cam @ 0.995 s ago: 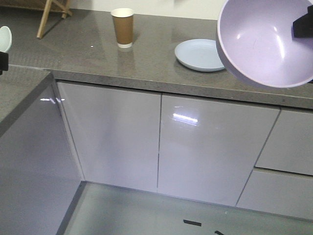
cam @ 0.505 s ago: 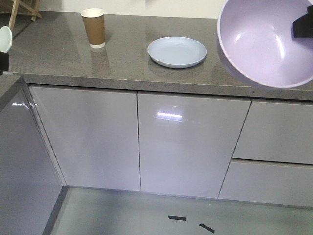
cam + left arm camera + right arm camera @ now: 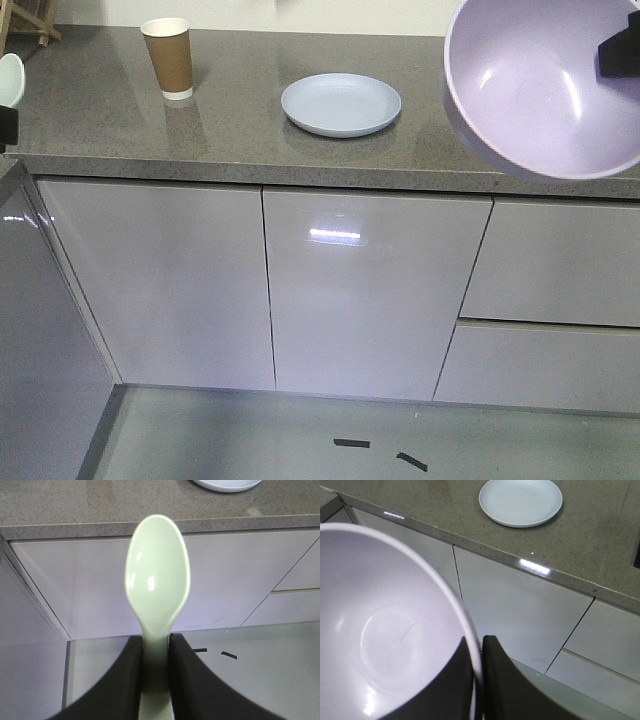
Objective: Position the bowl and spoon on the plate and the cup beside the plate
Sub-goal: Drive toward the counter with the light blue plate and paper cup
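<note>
- The grey counter (image 3: 250,140) is carrying the plate (image 3: 341,104), which is lying flat with nothing on it. The cup (image 3: 168,58) is standing upright well to the left of the plate.
- Below the plate, glossy cabinet doors (image 3: 360,290) are facing me, with drawer fronts (image 3: 545,260) to their right.
- The bowl (image 3: 540,85) is filling the front view's upper right corner and hiding the counter right of the plate. The frame edge is cutting off part of its rim.
- My right gripper (image 3: 477,642) is pinching the bowl's rim, one finger inside the wall and one outside, jaws nearly together. The bowl is hanging tilted in the air, off the counter, nearer to me than the plate.
- My left gripper (image 3: 157,647) is clamping the handle of the spoon (image 3: 157,575), jaws only a handle's width apart. The spoon's head is sticking out past my fingertips, short of the counter edge and left of the plate.
- The handle's end is cut off by the bottom edge of the left wrist view.
</note>
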Available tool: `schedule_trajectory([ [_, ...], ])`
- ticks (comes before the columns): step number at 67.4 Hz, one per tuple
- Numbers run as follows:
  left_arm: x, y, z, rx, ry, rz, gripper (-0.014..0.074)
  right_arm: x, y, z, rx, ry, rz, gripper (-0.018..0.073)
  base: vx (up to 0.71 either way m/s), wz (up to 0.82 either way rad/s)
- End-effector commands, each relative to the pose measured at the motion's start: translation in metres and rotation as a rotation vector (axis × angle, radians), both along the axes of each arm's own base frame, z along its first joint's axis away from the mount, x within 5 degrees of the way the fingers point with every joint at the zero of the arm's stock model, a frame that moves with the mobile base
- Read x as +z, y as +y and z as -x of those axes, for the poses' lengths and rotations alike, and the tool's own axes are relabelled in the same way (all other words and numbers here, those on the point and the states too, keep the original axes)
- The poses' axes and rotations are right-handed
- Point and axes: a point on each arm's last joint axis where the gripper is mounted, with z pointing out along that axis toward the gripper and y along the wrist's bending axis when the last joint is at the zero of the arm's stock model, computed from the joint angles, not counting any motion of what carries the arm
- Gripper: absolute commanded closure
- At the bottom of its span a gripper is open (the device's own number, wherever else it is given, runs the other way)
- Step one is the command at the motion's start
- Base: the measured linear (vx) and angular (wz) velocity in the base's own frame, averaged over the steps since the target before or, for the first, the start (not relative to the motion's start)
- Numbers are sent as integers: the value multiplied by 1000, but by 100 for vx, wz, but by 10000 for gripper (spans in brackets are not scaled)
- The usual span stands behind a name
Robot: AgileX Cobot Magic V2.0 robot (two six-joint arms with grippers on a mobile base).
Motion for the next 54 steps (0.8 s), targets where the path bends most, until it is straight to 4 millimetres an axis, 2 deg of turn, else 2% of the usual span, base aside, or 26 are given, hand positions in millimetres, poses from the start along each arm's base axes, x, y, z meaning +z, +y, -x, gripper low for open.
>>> schedule_trajectory([
  [1,16,0,4,-2,-96,37,603,17,-1,7,-16,-103,-35,564,0,-1],
  [54,16,0,4,-2,-96,37,603,17,-1,7,-16,-103,-35,564,1,-3],
])
